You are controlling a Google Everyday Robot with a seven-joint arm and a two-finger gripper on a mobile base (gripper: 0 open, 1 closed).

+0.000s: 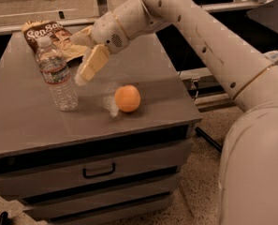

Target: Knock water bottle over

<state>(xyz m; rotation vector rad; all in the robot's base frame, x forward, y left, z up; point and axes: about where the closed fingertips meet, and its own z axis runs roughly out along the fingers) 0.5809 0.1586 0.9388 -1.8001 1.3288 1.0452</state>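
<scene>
The pale arm [208, 46] comes in from the lower right of the camera view, rises and then slopes down to the left across the grey cabinet top [152, 64], its wrist bent so that the gripper [77, 59] hangs low over the table's left half. The claw is open and holds nothing: one tan finger [92, 63] slants down and to the left, while the other reaches leftward over the edge of the snack bag [47, 32]. The water bottle [58, 76] stands upright on the left part of the top, its long axis vertical, white cap up and base flat on the surface (the label band sits high on its body). It is just to the left of the lower fingertip, at about the height of the label; whether the tip touches the plastic cannot be told. The bag lies flat behind the bottle, towards the far left corner. An orange [127, 98] rests to the right of the bottle, below the wrist and apart from both
</scene>
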